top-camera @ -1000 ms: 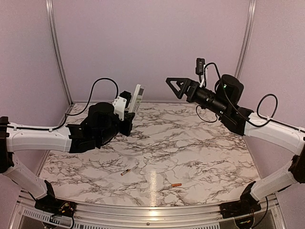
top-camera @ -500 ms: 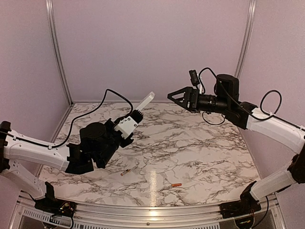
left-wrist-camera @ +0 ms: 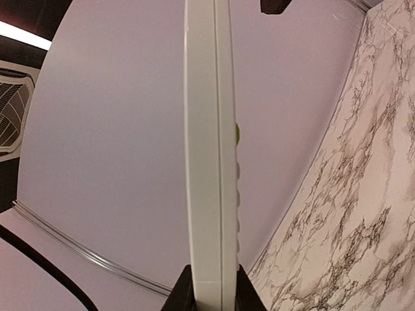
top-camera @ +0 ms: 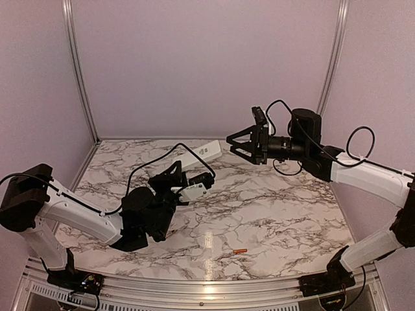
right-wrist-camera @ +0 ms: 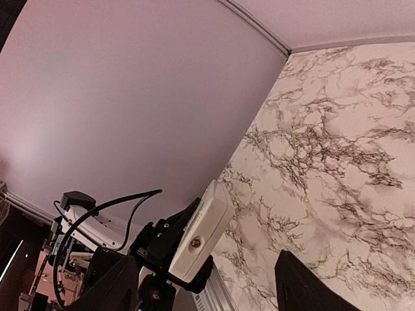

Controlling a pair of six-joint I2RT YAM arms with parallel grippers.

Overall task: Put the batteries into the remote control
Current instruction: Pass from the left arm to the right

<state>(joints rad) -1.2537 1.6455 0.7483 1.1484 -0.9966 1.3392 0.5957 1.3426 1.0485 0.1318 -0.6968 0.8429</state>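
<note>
Top external view, from your left: the left tool [top-camera: 183, 166] is clamped tight on one end of the remote control [top-camera: 202, 151] and holds it in the air above the counter [top-camera: 285, 207]; the remote slants away from that grip toward two o'clock.

In the left wrist view you see the remote edge-on, standing upright in the frame; the jaws pinch its base from both sides; a row of small buttons [left-wrist-camera: 237, 172] runs along its three o'clock side.

Moving right, the right tool [top-camera: 231, 144] sits at three o'clock of the remote's free tip, near it but apart; its jaws are spread with nothing between them.

The orange-red battery [top-camera: 240, 251] lies flat on the counter at five o'clock from the remote, near the front edge, well apart from both tools.
</note>
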